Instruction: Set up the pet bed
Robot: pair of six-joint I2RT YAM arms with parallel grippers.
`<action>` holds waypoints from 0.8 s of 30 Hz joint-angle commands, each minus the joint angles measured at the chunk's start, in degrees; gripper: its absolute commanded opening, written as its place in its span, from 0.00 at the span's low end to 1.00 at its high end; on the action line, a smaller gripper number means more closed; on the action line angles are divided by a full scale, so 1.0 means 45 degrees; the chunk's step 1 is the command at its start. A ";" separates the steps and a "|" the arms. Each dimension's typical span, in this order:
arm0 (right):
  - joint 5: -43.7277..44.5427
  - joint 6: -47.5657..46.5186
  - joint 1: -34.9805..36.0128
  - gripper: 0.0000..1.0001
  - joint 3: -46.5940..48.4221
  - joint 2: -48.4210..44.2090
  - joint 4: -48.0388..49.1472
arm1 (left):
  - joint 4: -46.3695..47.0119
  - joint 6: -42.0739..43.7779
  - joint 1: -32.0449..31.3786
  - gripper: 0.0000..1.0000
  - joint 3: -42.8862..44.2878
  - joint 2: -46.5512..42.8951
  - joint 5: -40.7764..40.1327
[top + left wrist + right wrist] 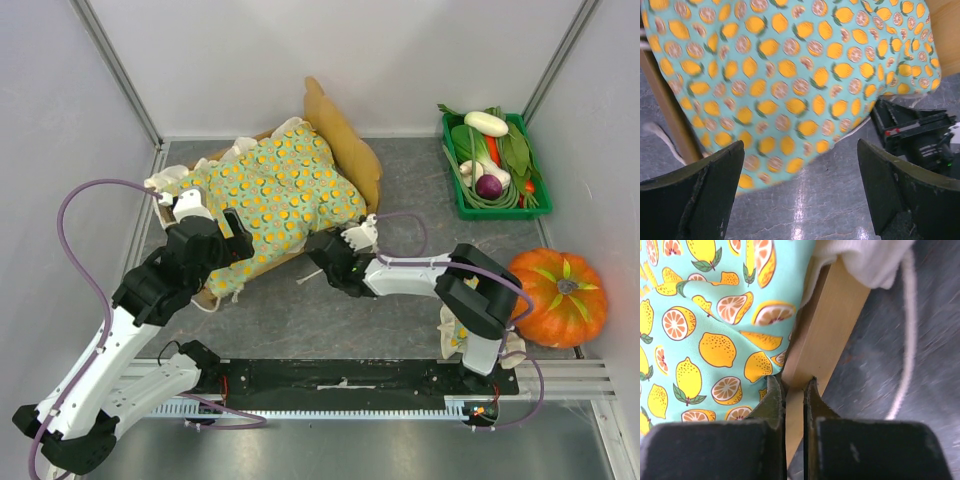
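1. Two arms meet at the pet bed (345, 150), which lies askew on the desk (400, 310) toward 11 o'clock from the middle. Its headboard is at the 1 o'clock end, and most of the frame is hidden under the lemon-print blanket (280, 195).
2. Our right gripper (795, 385) has its fingers pinching a thin edge of the bed's wooden rail at the 5 o'clock corner. The bite looks shallow and close to the tips. If we pull or lift from here, we judge the rail may slip out, or the frame may pivot round the pinch.
3. Our left gripper (800, 147) hovers over the blanket's 7 o'clock edge with fingers spread wide, holding nothing. Nothing steadies that side, so a one-sided drag could skew the bed.
4. That blanket lies loose, so a jerk could bunch it or slide it off. If the left fingers close there, they may catch cloth only and miss the wood.
5. A white cord (905, 340) trails on the desk just beside the rail, and it could snag under the frame as it moves.
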 commanded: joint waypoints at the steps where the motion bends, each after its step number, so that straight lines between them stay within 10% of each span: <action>1: 0.0996 -0.2840 -0.0792 0.00 -0.1386 -0.0687 -0.0594 | 0.0457 0.0590 0.0090 1.00 0.0273 -0.0096 -0.0063; 24: -0.4080 -1.6338 -0.5676 0.04 -0.0431 -0.1686 -0.0865 | 0.1745 0.1880 0.0713 1.00 -0.0391 0.0859 -0.1000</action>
